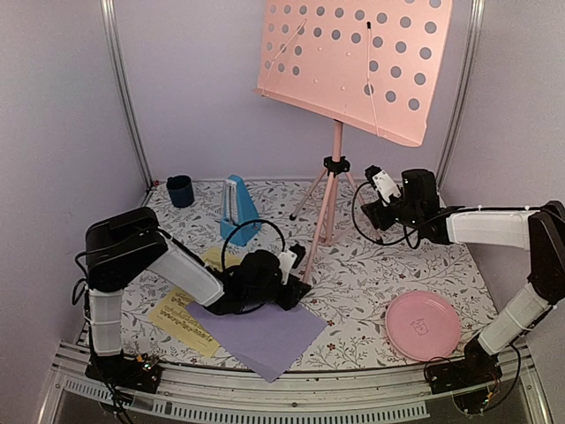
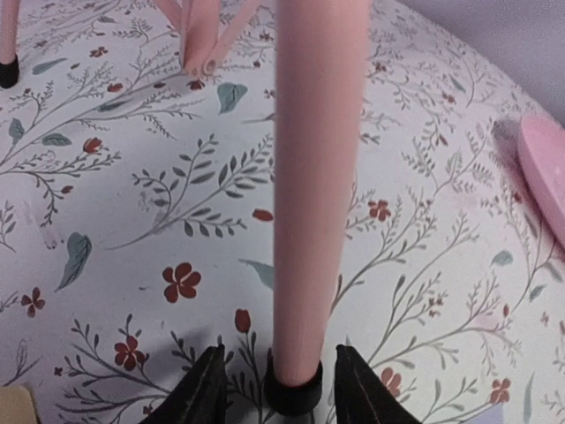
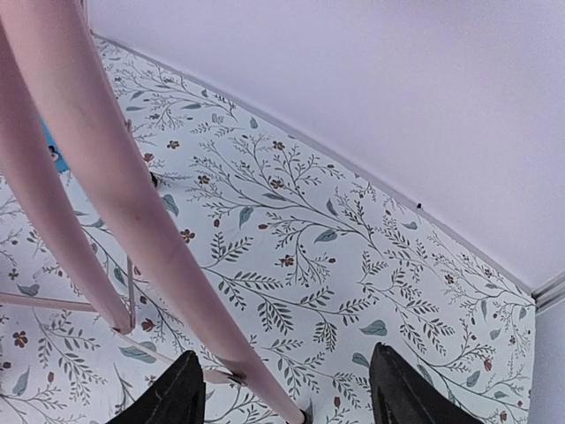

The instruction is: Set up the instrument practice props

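Observation:
The pink music stand (image 1: 330,189) stands upright at the back centre, its perforated desk (image 1: 353,62) high above the tripod. My left gripper (image 1: 297,254) sits low at the front leg (image 2: 313,177). Its open fingers flank the leg's black foot (image 2: 294,396), with a gap on each side. My right gripper (image 1: 375,177) hovers by the right rear leg (image 3: 132,203), jaws wide open, the leg running between them nearer the left finger. The blue metronome (image 1: 238,208) stands left of the stand. The lavender sheet (image 1: 258,334) and the yellow sheet (image 1: 181,320) lie flat at the front, the lavender overlapping the yellow.
A small dark blue cup (image 1: 179,190) is at the back left corner. A round pink plate (image 1: 422,325) lies at the front right, its rim also in the left wrist view (image 2: 543,168). Lilac walls close the back and both sides.

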